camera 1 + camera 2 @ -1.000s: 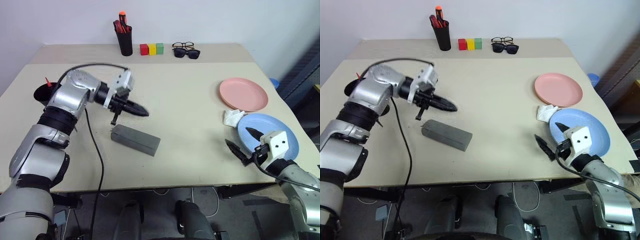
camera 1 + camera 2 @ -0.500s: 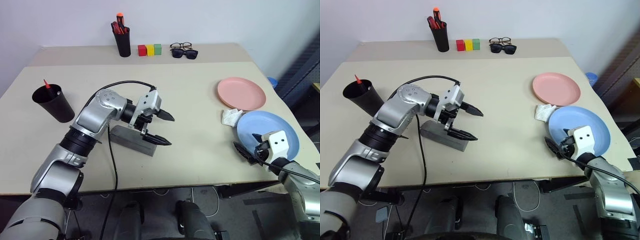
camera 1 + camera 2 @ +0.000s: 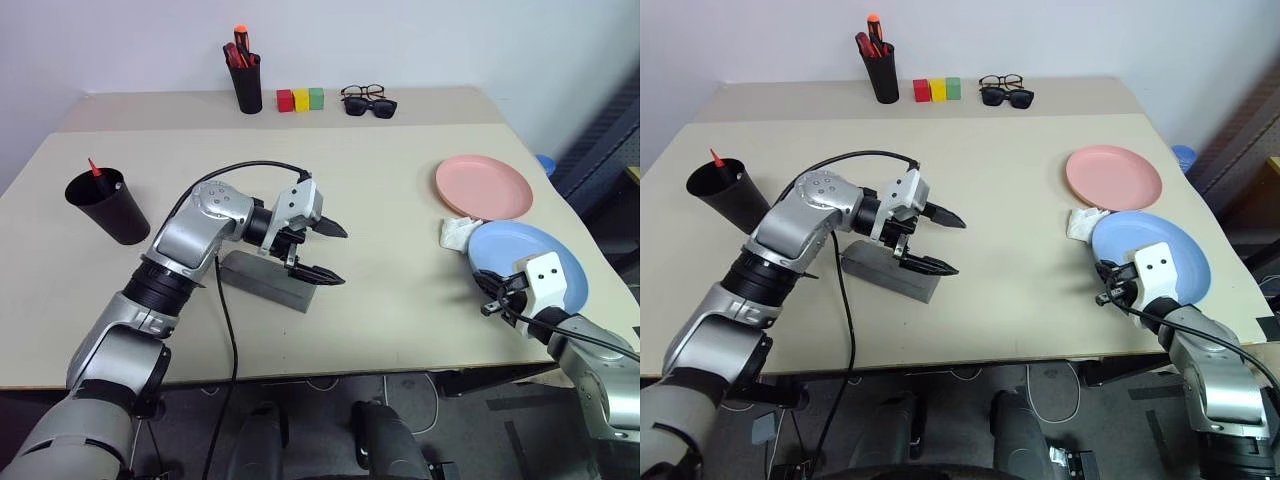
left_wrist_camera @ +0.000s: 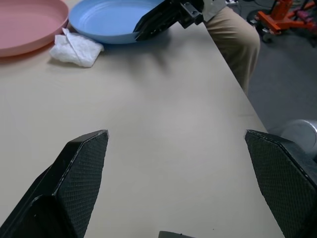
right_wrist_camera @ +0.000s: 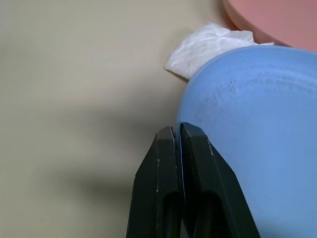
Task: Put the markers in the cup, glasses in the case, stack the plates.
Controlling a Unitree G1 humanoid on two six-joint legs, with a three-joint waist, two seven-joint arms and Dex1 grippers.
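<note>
Plate-stacking under way: right gripper [image 5: 179, 136] pinched shut on near rim of blue plate [image 3: 545, 255] beside pink plate [image 3: 484, 186], next lifting across; left gripper [image 3: 322, 252] spread wide, empty, above grey case [image 3: 262, 279].

The left end effector [image 3: 318, 251] hangs wide open over the grey case [image 3: 265, 281]. The right end effector [image 3: 490, 297] pinches the blue plate's [image 3: 535, 255] near rim.
</note>
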